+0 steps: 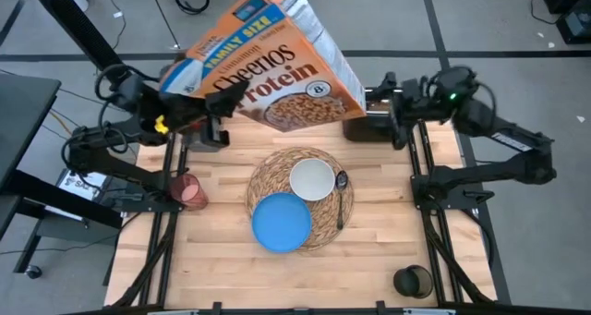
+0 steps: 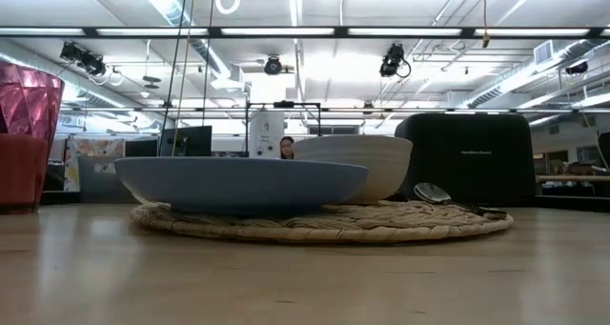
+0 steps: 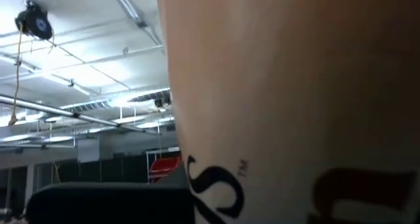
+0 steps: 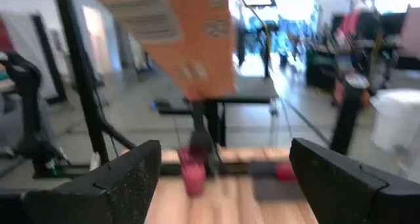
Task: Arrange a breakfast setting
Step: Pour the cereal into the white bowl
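Cereal step: left gripper [image 1: 214, 121] clamps the Cheerios box [image 1: 268, 61] above the placemat [image 1: 300, 197]; right gripper [image 4: 223, 178] open. Next, tilt over the bowl [image 1: 312, 178].

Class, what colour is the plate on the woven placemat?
Blue; the plate shows best in the high view.

My overhead camera looks straight down on the table; my low one sits at tabletop level facing the room, sharing the round woven straw placemat [image 1: 297, 197] [image 2: 324, 222]. Left wrist presses against the orange cereal box [image 3: 295, 99].
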`<state>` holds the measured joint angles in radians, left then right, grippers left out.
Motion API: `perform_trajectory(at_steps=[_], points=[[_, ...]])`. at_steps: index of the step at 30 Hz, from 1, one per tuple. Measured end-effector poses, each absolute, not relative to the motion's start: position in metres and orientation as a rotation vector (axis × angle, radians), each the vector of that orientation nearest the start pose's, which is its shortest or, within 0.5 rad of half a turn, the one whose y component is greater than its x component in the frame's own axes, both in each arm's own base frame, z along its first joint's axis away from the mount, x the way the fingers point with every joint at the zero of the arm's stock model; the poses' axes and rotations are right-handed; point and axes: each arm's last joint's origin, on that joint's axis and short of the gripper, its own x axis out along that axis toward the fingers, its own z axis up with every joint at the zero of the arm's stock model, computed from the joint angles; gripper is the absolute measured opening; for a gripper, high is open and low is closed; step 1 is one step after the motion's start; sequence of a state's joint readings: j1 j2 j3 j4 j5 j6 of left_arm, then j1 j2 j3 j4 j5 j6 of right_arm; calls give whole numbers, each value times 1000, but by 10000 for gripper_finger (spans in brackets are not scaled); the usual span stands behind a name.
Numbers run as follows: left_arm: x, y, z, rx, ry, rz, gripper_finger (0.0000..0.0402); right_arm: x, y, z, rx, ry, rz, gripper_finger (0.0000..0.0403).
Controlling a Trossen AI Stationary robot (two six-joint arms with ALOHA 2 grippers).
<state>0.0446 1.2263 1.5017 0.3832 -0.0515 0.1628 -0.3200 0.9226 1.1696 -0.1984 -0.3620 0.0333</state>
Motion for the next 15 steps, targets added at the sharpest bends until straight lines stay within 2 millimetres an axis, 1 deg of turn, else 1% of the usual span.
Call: perform_trajectory(at_steps=[3, 7, 12, 15], points=[[228, 13, 534, 102, -635, 156, 60, 193, -38, 426, 23, -149, 55, 340], [229, 13, 533, 73, -638, 161, 60, 216, -27, 420, 27, -284, 48, 346], [227, 13, 536, 72, -668, 158, 60, 233, -18, 418, 38, -338, 66, 365], [226, 13, 537, 64, -685, 153, 60, 241, -16, 416, 42, -362, 70, 382]])
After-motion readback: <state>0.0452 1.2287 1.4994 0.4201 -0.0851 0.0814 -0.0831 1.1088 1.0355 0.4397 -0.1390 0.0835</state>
